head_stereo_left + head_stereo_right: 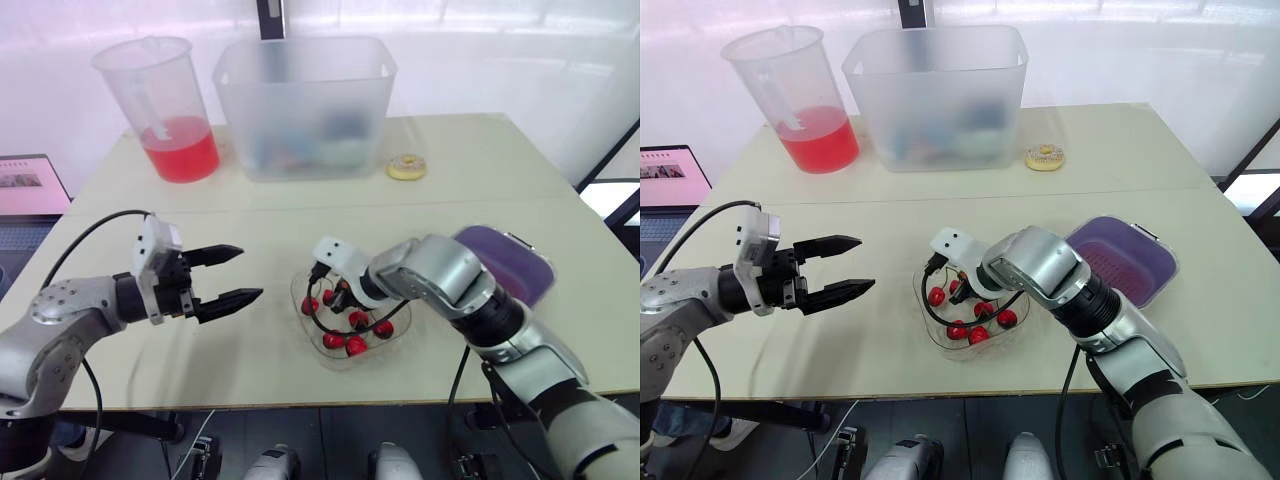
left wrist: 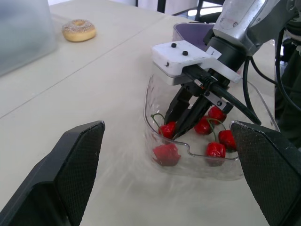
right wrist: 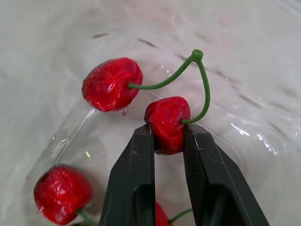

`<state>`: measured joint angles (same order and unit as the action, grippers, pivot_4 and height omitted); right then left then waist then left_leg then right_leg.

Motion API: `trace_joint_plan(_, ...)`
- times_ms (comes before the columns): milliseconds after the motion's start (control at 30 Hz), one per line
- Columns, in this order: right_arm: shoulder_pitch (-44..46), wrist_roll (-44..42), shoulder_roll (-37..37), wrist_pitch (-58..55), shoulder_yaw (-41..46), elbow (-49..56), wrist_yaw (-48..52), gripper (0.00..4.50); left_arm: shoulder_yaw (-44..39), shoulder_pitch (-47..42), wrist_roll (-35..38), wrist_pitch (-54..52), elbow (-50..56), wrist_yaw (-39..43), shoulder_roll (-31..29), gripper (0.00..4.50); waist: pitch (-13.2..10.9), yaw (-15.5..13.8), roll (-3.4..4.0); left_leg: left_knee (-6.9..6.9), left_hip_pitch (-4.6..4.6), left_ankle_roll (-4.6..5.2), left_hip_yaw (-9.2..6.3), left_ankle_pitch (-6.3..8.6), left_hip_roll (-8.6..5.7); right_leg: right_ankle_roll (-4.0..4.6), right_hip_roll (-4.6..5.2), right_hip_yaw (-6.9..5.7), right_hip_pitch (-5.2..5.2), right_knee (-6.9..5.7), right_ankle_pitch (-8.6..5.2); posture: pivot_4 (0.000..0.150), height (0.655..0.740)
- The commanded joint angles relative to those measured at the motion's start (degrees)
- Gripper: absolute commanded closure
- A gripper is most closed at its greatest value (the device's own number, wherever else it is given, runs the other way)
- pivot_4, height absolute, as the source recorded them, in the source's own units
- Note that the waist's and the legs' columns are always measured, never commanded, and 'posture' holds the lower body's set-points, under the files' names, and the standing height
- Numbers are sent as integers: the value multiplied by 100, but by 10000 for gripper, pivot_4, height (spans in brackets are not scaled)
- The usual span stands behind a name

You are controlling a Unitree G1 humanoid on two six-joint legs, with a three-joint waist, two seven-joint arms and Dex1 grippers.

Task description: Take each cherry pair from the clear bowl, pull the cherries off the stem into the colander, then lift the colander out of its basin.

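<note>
A clear bowl [image 1: 390, 345] near the table's front edge holds several red cherries joined in pairs by green stems. My right gripper [image 1: 338, 299] reaches down into the bowl and is shut on one cherry [image 3: 167, 123] of a pair, whose other cherry [image 3: 112, 84] lies just beyond on the same stem [image 3: 197, 70]. My left gripper [image 1: 232, 275] hovers open over the table to the left of the bowl, holding nothing. The purple colander in its basin [image 1: 520, 262] sits to the right of the bowl, partly hidden by my right arm.
At the back stand a measuring jug with red liquid [image 1: 165, 110] and a large frosted plastic bin [image 1: 305, 105]. A doughnut [image 1: 406, 167] lies to the right of the bin. A laptop [image 1: 28, 185] sits past the table's left edge.
</note>
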<state>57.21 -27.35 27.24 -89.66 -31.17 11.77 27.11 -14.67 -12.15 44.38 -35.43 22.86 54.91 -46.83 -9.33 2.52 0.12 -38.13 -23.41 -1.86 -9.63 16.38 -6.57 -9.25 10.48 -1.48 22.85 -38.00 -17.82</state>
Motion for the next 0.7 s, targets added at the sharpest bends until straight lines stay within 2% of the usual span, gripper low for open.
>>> trace_joint_plan(33, 447, -347, 471, -32, 310, 715, 513, 38342, -109, -152, 120, 25, 23, 1, -2, 0, 0, 1, 0, 0, 0, 0, 1, 0, -1, 0, 1, 0, 0, 0, 0, 1500, 7400)
trace_joint_plan(133, 613, -705, 1171, 343, 401, 1363, 1237, 38342, -171, -298, 290, -108, -22, -123, 67, 0, 1, -12, -1, 0, -1, 0, -1, 0, -1, 0, 0, -1, 0, 1, 0, 1500, 7400)
trace_joint_plan(233, 278, -622, 1900, 2055, 800, 1860, 2262, 38342, -51, -535, 134, -354, -265, -516, 53, 0, 2, -15, -7, 0, 0, 1, 1, 0, -2, -1, 0, -2, -4, 3, 0, 1500, 7400)
trace_joint_plan(333, 4, -371, 2333, 3397, 1212, 1635, 2992, 38342, 15, -873, 49, -341, -499, -676, 136, 0, 0, -11, -13, -1, 2, 1, 7, 0, -2, -2, 0, -4, -7, 5, -1, 1500, 7400)
trace_joint_plan(467, 61, 205, 2424, 4553, 1344, 950, 3296, 38342, 9, -1250, -22, -185, -661, -907, 416, 0, 1, -5, -20, -8, 2, 1, 8, 0, 0, -3, -1, -5, -9, 3, -1, 1500, 7400)
trace_joint_plan(567, 188, 747, 2395, 5199, 1227, 667, 3418, 38342, -12, -1744, 192, -530, -852, -1309, 674, 0, 0, -15, -23, -6, 2, 1, 6, 0, 1, -3, -1, -6, -7, 2, -1, 1500, 7400)
trace_joint_plan(633, 235, 922, 2327, 5288, 1182, 536, 3470, 38342, -30, -1982, 345, -749, -941, -1410, 779, 0, 0, -8, -28, -9, 0, 1, 6, 0, 1, -3, -1, -7, -8, 2, -1, 1500, 7400)
trace_joint_plan(700, 309, 970, 2282, 4787, 1106, 404, 3454, 38342, -88, -2314, 946, -1124, -1026, -1200, 870, 0, 0, -3, -29, -10, 0, 1, 6, 0, -1, -3, 1, -6, -8, 1, -1, 1500, 7400)
